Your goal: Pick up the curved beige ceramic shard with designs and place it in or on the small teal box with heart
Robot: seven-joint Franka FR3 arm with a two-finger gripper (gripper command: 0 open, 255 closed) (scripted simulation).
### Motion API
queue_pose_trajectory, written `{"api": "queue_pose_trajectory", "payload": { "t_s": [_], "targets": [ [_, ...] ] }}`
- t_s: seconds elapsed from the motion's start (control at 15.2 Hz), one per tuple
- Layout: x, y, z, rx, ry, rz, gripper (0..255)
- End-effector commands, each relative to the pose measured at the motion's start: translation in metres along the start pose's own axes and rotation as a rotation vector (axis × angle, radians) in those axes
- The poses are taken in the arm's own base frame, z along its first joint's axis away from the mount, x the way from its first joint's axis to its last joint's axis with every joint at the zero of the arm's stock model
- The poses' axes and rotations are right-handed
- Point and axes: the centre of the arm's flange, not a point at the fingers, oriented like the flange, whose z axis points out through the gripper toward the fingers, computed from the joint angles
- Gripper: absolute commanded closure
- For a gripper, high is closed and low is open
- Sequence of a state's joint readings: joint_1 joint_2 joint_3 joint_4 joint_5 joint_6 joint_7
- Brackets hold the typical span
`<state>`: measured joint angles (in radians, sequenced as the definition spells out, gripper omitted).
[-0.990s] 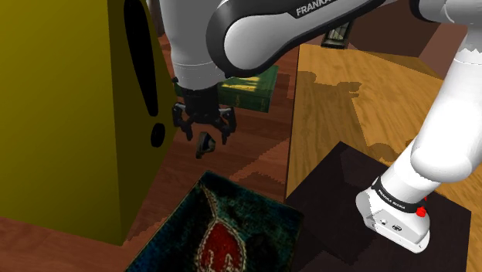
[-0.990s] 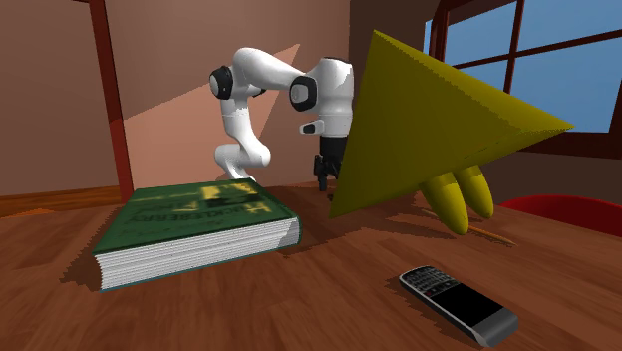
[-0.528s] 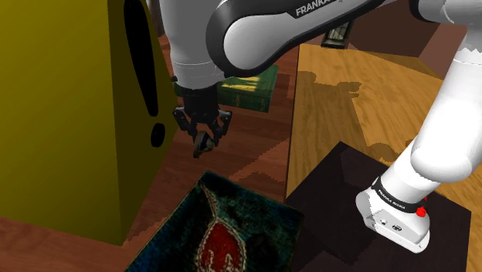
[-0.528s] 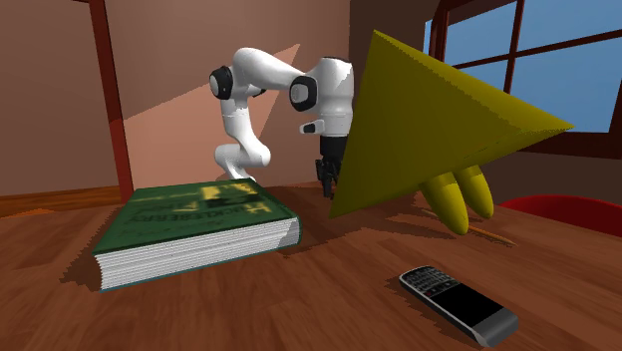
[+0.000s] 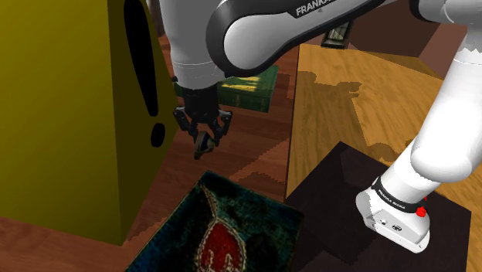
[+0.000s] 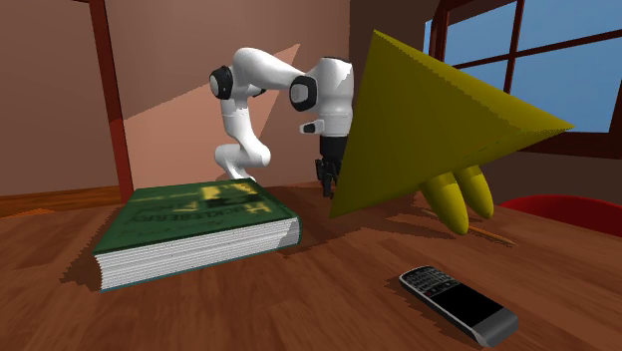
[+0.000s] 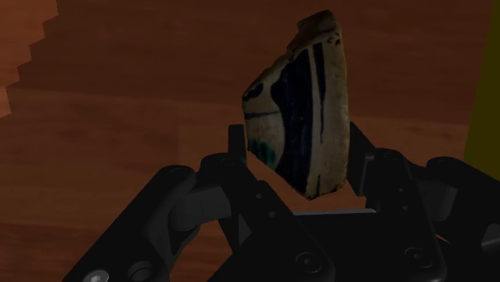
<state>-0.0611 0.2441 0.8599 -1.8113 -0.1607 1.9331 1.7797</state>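
The gripper hangs just left of centre in the shoulder view. Its 2 black fingers pinch the lower end of the ceramic shard, a curved cream piece with dark blue bands. Below it, at the bottom centre of that frame, lies the dark teal box with a red heart. A yellow warning sign takes up the left side, and a green book lies just above centre.
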Motion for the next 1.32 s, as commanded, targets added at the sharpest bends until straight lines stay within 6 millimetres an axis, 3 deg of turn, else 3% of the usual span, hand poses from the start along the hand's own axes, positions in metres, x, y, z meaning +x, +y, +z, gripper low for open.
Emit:
{"api": "queue_pose_trajectory", "payload": {
  "t_s": [0.0, 1.25],
  "targets": [
    [0.000, 0.000, -0.003, -0.006, -0.001, 0.000, 255],
    [-0.003, 0.004, -0.103, -0.006, -0.001, 0.000, 255]
  ]
}}
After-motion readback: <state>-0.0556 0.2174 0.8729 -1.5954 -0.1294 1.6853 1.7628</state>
